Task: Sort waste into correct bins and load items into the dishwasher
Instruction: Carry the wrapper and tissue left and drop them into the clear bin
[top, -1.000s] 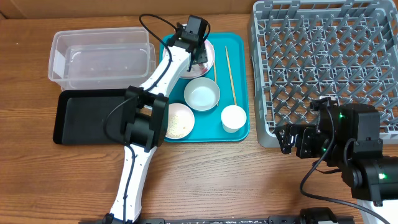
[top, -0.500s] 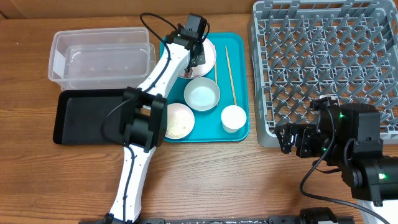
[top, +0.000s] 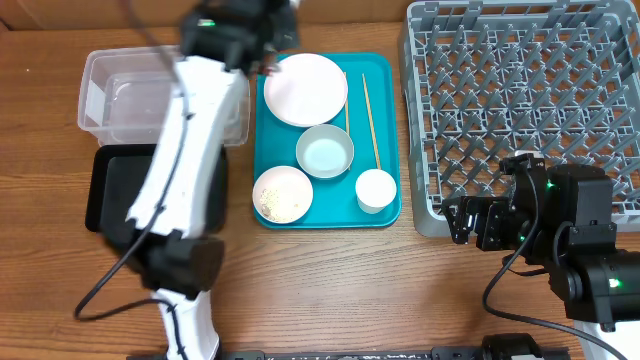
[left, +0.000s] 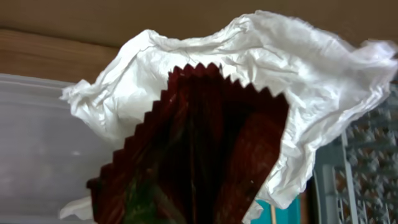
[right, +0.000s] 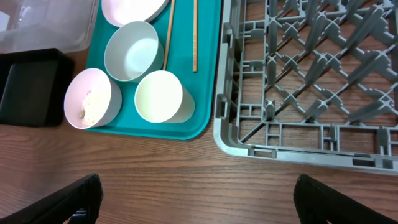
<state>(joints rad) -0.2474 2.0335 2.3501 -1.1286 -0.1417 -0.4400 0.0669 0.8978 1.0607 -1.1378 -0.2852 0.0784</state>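
Note:
The red wrapper (left: 205, 155) and the crumpled white napkin (left: 273, 68) fill the left wrist view, pinched together in my left gripper (top: 266, 50), whose fingers they hide. That gripper hangs at the back, between the clear tub (top: 160, 95) and the teal tray (top: 385, 75). On the tray lie a bare pale pink plate (top: 305, 88), a bowl (top: 325, 152), a bowl with rice scraps (top: 282, 195), a white cup (top: 376, 190) and chopsticks (top: 370, 120). The black tray (top: 100, 190) is in front of the tub. My right gripper (right: 205, 205) is open over bare wood by the grey dish rack (top: 520, 100).
My left arm (top: 180, 160) stretches over the tub and the black tray. In the right wrist view the rack's near corner (right: 249, 146) sits close to the teal tray's edge (right: 205, 118). Bare wooden table lies in front of both.
My left gripper shut on the wrapper and napkin, lifted them off the pink plate and moved back and left toward the tub. The arm swung left. The right arm stayed still.

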